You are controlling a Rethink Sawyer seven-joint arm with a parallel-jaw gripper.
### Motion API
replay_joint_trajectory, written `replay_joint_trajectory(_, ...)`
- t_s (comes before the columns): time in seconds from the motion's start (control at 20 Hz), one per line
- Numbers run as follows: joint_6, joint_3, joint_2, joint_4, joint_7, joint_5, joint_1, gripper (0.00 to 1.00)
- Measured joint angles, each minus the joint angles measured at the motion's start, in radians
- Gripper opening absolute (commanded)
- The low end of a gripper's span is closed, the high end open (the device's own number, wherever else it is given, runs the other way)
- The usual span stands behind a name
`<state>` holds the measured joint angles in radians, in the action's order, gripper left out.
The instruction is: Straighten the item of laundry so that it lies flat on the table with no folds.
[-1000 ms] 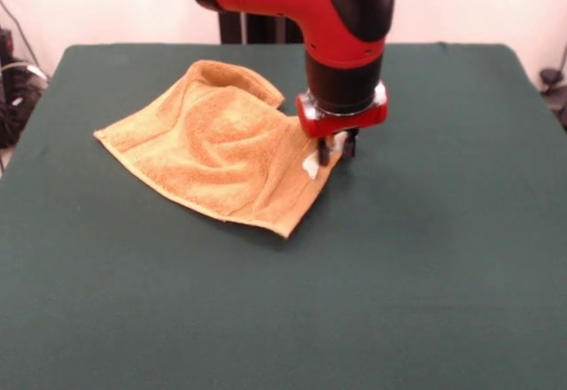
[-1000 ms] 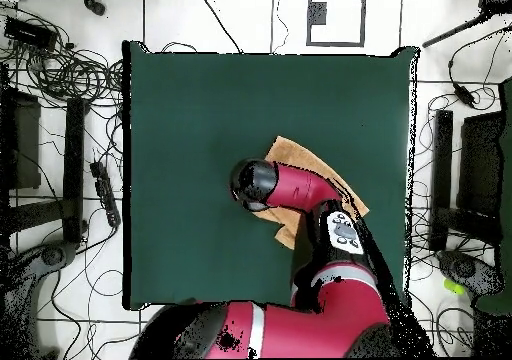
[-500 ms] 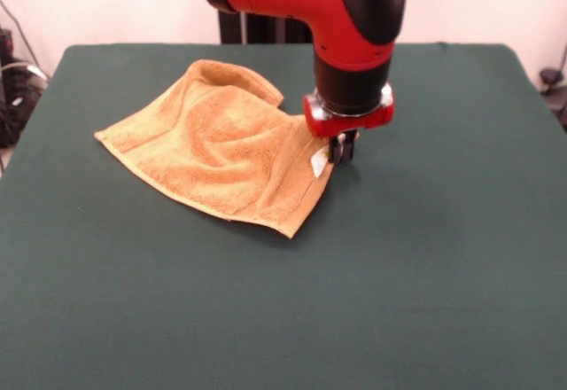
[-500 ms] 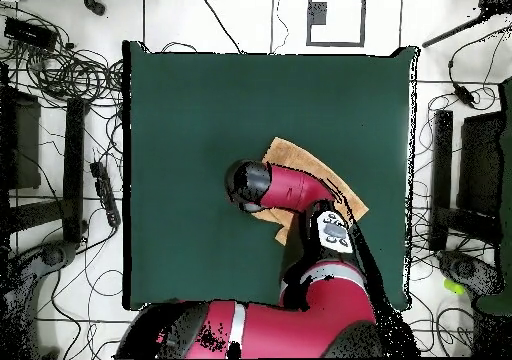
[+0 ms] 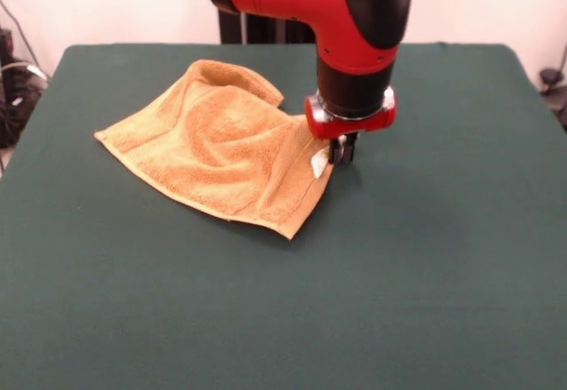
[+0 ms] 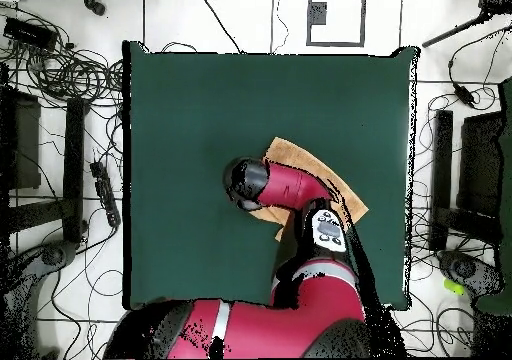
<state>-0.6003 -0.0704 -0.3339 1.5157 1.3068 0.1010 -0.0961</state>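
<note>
Front view, left to right: towel (image 5: 217, 146) lies on the green desk (image 5: 443, 257), left of centre, toward the far edge. Not flat: far corner is folded back over itself, and creases run through the middle. White label (image 5: 318, 165) sits at its right corner. Claw (image 5: 343, 151) is right there, low and pinched shut on the towel corner beside the label. Overhead, the arm (image 6: 285, 186) covers most of the towel.
</note>
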Motion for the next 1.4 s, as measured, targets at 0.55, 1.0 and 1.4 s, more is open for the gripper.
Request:
replay_joint_trajectory(0.55, -0.201, -0.056, 0.079, -0.148, 0.008, 0.071, 0.034, 0.00)
replay_joint_trajectory(1.0, -0.387, -0.095, 0.165, -0.304, 0.090, 0.110, 0.060, 0.00)
replay_joint_trajectory(1.4, -0.485, -0.103, 0.210, -0.378, 0.206, 0.137, 0.049, 0.00)
